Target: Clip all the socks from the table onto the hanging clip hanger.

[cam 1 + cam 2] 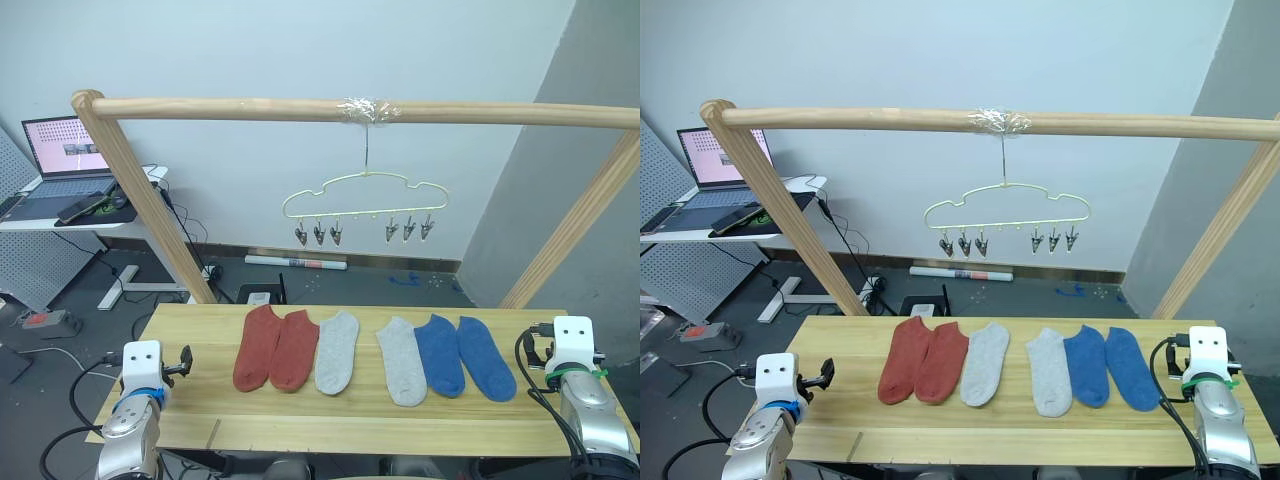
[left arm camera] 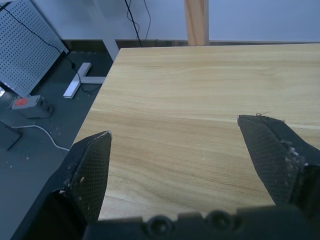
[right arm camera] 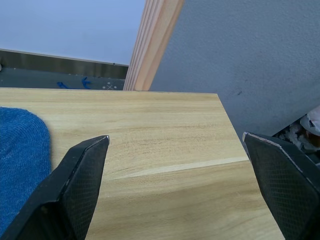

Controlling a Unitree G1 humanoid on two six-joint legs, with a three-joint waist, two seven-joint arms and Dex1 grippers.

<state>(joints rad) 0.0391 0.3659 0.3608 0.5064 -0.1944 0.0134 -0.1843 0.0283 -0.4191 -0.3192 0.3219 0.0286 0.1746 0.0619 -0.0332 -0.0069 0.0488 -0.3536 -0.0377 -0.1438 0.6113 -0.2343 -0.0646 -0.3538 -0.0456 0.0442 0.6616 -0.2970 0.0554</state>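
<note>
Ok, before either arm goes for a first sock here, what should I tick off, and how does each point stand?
1. Left pincer open and holding nothing: ok.
2. Right pincer open and holding nothing: ok.
3. All six socks on the table, none clipped: ok. In a row lie two rust-red socks, two light grey socks and two royal blue socks.
4. Socks separable: not ok for some. The rust-red pair overlaps, and neighbours touch along their edges.
5. Clip hanger hooked on the wooden pole, six clips free: ok.
6. Whether the clips sit within either arm's reach: cannot tell.
</note>
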